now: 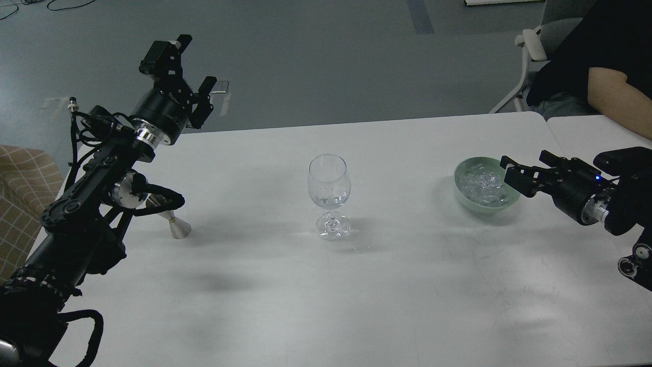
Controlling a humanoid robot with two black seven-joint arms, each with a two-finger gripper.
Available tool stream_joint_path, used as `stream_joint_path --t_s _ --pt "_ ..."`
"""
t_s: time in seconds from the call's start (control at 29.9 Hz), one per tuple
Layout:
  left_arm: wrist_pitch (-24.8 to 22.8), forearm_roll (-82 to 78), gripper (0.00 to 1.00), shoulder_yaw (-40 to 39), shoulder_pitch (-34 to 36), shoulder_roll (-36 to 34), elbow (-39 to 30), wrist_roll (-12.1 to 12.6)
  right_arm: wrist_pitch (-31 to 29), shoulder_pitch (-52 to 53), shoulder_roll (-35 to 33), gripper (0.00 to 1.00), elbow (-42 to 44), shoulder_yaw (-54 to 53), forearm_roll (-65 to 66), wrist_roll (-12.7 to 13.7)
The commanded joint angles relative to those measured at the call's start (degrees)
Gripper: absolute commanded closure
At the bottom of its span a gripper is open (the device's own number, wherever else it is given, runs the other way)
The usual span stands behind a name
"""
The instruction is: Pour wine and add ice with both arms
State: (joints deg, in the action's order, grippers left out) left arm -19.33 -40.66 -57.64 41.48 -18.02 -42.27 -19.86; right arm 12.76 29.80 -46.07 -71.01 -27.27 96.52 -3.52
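Note:
A clear stemmed glass (329, 186) stands mid-table with a little clear wine (330, 200) low in its bowl. A pale green bowl (462, 191) to its right holds several clear ice chunks (479, 183). My left gripper (197, 60) is open and empty, raised over the table's far left edge and far from the glass. A silver cone-shaped jigger (177, 227) stands below that arm, partly hidden by it. My right gripper (509, 173) is open and empty, low at the bowl's right rim and pointing left over it.
A person in black (606, 86) sits at the far right beside a white chair (530, 43). A second white table (586, 132) adjoins on the right. A tan checked seat (20, 173) is at the left edge.

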Motion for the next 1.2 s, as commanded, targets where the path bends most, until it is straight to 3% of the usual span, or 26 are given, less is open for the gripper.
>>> stream_joint_path --t_s 0.0,0.13,0.23,1.17 --pt "-0.01 0.15 0.02 -0.02 0.17 0.0 -0.01 0.0 -0.02 -0.45 0.19 0.41 0.08 0.11 -0.01 0.0" --pt "-0.01 0.23 0.02 -0.02 0.35 -0.09 -0.01 0.0 -0.02 -1.33 0.19 0.42 0.35 0.11 -0.01 0.0" --pt "-0.01 0.32 0.02 -0.02 0.35 0.0 -0.01 0.0 -0.02 -1.77 0.71 0.56 0.87 0.2 -0.01 0.0" --pt "-0.1 0.5 0.02 -0.02 0.35 0.0 -0.09 0.0 -0.54 -0.89 9.94 0.52 7.55 0.2 -0.72 0.09"
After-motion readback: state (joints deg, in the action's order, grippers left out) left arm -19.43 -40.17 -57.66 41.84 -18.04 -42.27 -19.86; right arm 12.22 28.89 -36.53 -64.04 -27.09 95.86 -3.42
